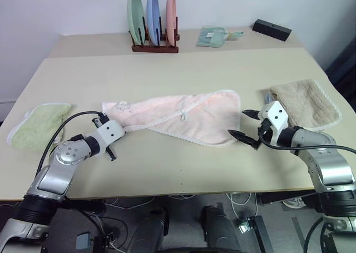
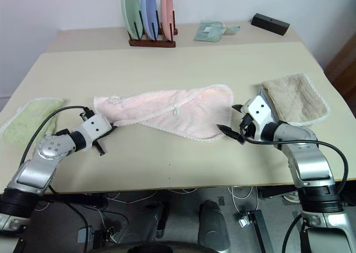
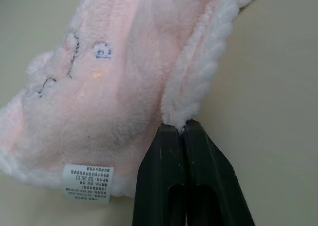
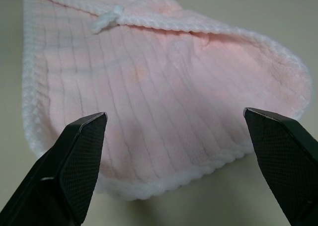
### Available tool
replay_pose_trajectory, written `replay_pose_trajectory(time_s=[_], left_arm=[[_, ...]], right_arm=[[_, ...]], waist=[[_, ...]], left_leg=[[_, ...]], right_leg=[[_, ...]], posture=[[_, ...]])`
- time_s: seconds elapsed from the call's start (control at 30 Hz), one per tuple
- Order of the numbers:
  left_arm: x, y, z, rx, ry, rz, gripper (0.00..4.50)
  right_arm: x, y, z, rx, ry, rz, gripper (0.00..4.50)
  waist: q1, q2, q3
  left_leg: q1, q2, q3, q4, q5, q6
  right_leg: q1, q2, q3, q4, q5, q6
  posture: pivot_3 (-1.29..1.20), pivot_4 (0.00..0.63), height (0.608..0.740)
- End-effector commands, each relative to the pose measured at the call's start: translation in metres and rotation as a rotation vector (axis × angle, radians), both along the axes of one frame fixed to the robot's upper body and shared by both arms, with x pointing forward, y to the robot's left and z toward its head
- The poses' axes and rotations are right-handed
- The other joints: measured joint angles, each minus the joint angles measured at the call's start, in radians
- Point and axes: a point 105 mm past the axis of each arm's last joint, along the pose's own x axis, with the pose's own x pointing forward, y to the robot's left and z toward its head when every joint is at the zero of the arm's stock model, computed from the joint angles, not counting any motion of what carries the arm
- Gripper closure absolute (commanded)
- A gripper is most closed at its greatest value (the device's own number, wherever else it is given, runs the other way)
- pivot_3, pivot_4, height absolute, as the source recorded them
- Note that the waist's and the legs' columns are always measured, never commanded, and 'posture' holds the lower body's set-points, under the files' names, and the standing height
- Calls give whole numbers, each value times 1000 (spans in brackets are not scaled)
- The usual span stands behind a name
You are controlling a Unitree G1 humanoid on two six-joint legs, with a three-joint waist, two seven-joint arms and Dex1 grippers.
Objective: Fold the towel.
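Towel (image 1: 183,118) flat on bench (image 1: 167,75). Left tool (image 3: 184,131) pinched shut on scalloped edge, ready to lift; right tool (image 4: 174,151) wide open, empty, facing far end.

The towel (image 1: 178,117) lies mid-table (image 1: 167,75), between two folded towels (image 1: 36,125) (image 1: 306,104); a plate rack (image 1: 154,44) stands far behind.

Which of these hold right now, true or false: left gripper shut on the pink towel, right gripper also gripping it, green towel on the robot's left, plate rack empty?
1. The left gripper is shut on the towel's edge. True.
2. The right gripper grips it too. False: its jaws stand open, just short of the towel's end.
3. The green towel lies on the robot's left. True.
4. The plate rack is empty. False: it holds three plates.
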Motion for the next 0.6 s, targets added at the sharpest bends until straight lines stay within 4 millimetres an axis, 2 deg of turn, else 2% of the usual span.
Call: replay_pose_trajectory(time_s=[0.03, 0.1, 0.2, 0.27, 0.37, 0.5, 0.6], left_arm=[[0, 12, 6, 29, -40, 53, 4489], [-6, 11, 17, -25, -65, 61, 4489], [-22, 16, 29, -50, -78, 61, 4489], [-29, 19, 30, -47, -71, 64, 4489], [-47, 37, 26, -30, -45, 126, 4489], [-57, 49, 23, -3, -31, 167, 4489], [-60, 48, 23, -14, -29, 176, 4489]], right_arm=[[2, 9, 20, -14, -75, 51, 0], [8, 15, 24, -49, -94, 86, 0], [34, 18, 24, -181, -149, 91, 0], [47, 16, 25, -220, -181, 70, 0], [79, 12, 34, -335, -261, 25, 0], [99, 15, 38, -435, -321, 40, 0], [105, 19, 37, -484, -345, 78, 0]], waist=[[-2, 0, 0], [-8, 0, 0], [-20, -1, 0], [-17, -1, 0], [-22, 0, 1], [-22, -1, 1], [-22, -1, 1]], left_leg=[[0, 0, 0, 0, 0, 0], [0, 0, 0, 0, 0, 0], [0, 2, 2, -1, 0, 0], [-1, 2, 2, -1, 0, 0], [-1, 2, 3, -1, 0, 0], [-1, 2, 3, -2, 0, -1], [-1, 2, 3, -2, 0, -1]], right_leg=[[0, 0, 0, 0, 0, 0], [-1, 0, 0, 0, 0, 0], [-2, 1, 1, 0, 1, -1], [-3, 1, 1, 0, 1, -1], [-3, 1, 2, 0, 1, -1], [-4, 1, 2, 0, 1, -1], [-4, 1, 2, 0, 1, -1]], posture=[[0, 150, 737], [0, 150, 737], [0, 150, 737], [0, 150, 737], [0, 150, 737], [0, 150, 737], [0, 150, 737]])
